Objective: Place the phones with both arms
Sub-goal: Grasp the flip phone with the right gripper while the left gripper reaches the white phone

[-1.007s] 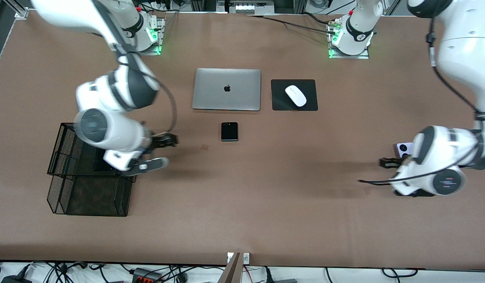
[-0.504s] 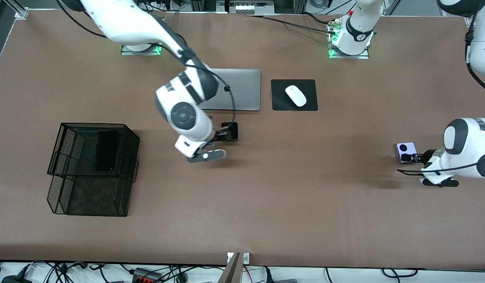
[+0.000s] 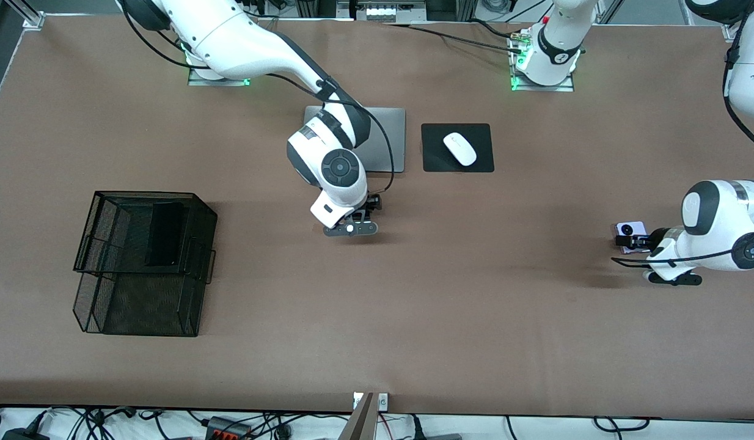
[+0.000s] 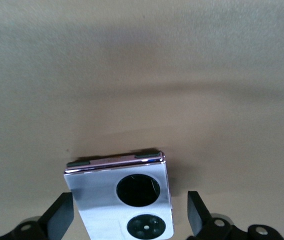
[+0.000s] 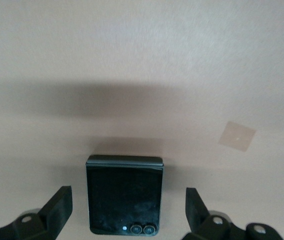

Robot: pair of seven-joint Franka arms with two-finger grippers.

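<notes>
Brown paper covers the table. Right hand, fingers wide, straddles the black folded phone at the laptop's 6 o'clock; the arm hides it from the front. Left hand, wide, brackets the lilac phone at the left arm's end. Slim phone lies in the mesh tray.

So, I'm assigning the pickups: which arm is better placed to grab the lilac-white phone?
Left. The left gripper is open with a finger on each side of the lilac-white phone. The right gripper is open around the black folded phone near the laptop.
</notes>
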